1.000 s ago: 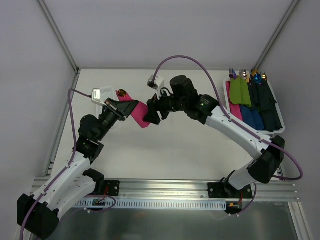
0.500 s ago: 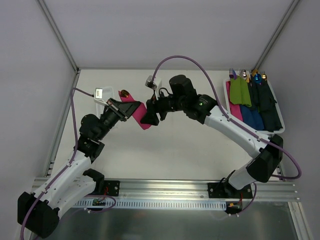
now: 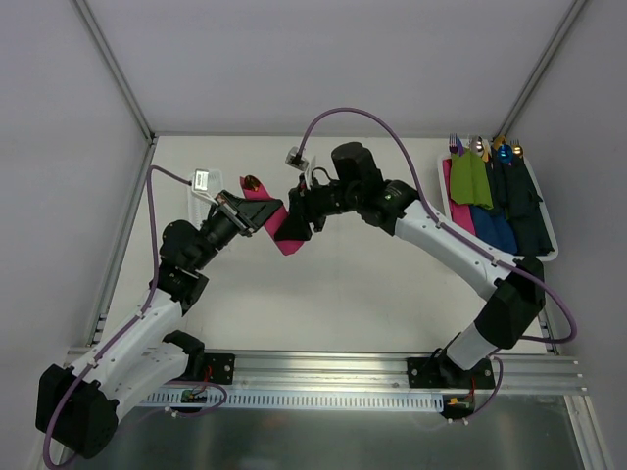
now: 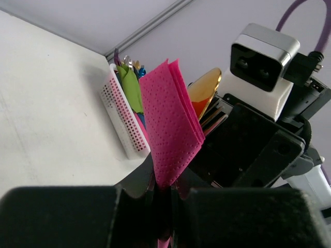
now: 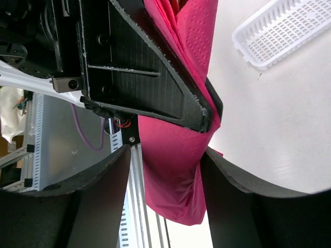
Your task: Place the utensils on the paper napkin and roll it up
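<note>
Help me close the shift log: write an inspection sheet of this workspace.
Surface: white table, no stains seen.
Job's things: paper napkin, folded and held between the arms; utensils, a gold tip showing behind the fold.
Clutter: white basket at the far right, holding napkin rolls.
Pincers: left pincer shut on the paper napkin; right pincer open, jaws either side of its hanging end.
Cables: purple cables loop over both arms.
Surroundings: grey walls; metal rail at the near edge.
</note>
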Available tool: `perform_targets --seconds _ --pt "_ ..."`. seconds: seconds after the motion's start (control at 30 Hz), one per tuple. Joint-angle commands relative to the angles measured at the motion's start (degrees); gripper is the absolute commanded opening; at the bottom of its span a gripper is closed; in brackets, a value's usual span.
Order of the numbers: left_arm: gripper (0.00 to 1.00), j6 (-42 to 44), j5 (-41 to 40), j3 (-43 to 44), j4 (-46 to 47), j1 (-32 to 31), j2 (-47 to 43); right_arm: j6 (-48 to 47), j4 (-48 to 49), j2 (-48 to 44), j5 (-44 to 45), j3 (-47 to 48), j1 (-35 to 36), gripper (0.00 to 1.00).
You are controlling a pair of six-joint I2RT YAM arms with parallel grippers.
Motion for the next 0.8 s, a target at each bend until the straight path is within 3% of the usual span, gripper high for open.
perform_targets --seconds 0.0,0.43,0.53,0.63,0.73,0.77 --pt "0.00 -1.4 3.1 2.3 6.8 0.1 0.1 3.6 4.6 0.1 -5.1 -0.1 -0.5 0.57" --pt "0.00 -0.6 4.0 3.2 6.6 0.1 1.0 11.9 13.7 0.6 -15.8 -4.3 -0.8 0.20" --pt "0.00 0.0 4.3 3.6 5.9 0.0 1.1 13.3 14.7 0.8 -17.1 -4.5 -0.8 0.02" --pt "0.00 1.7 4.5 4.5 3.6 0.1 0.8 15.2 15.9 0.8 -17.7 -4.8 -0.8 0.00" --pt "0.16 4.7 4.2 6.3 -1.5 0.0 -0.5 16.6 18.0 0.0 -17.5 -4.8 -1.0 0.00" --pt "0.32 6.4 3.4 7.0 -2.9 0.0 -1.0 17.0 18.5 -0.4 -16.9 -5.3 -1.2 0.00"
